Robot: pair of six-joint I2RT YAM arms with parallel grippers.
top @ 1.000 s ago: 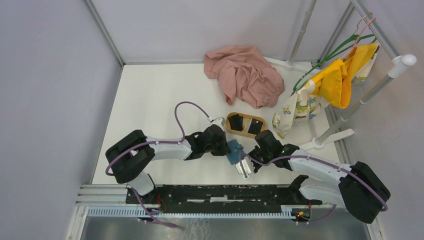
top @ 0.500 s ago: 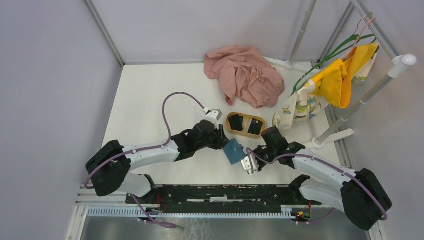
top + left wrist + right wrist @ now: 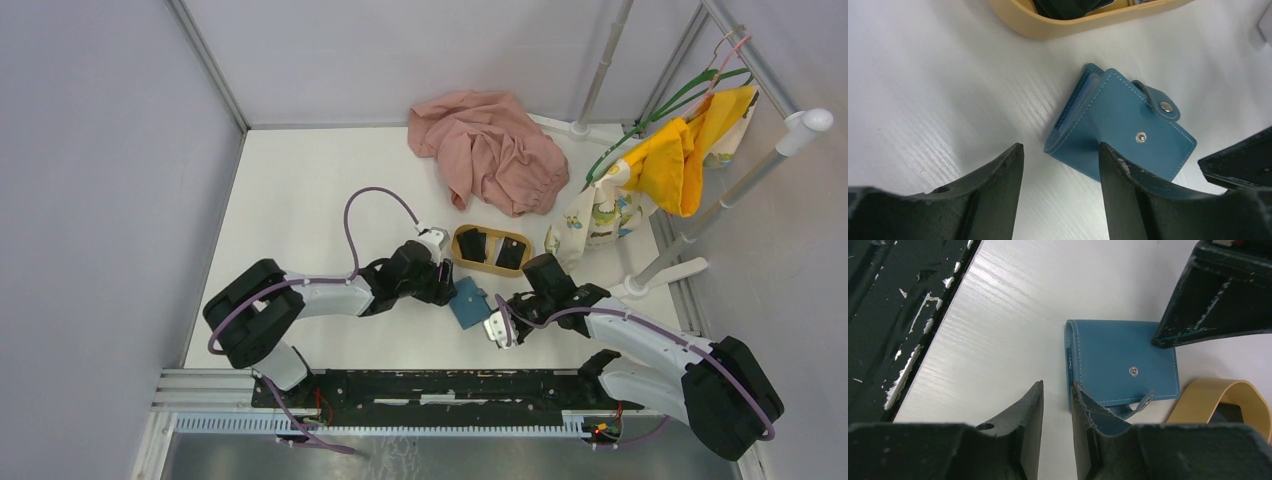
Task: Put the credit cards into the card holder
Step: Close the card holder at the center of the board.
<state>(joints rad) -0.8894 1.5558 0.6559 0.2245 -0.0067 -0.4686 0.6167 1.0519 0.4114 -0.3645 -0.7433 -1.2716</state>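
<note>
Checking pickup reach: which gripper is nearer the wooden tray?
Left. The left gripper sits off the near-left corner of the tray, left of the card holder; the right gripper is at the holder's near-right side, farther from the tray.

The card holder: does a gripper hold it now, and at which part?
No. The card holder lies free; the left gripper and the right gripper are both empty.

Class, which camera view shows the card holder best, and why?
Left wrist: the card holder fills mid-frame, with stitching, snap and undone strap clear. Right wrist shows it too, corners hidden by fingers. Top external shows only a small blue patch.
</note>
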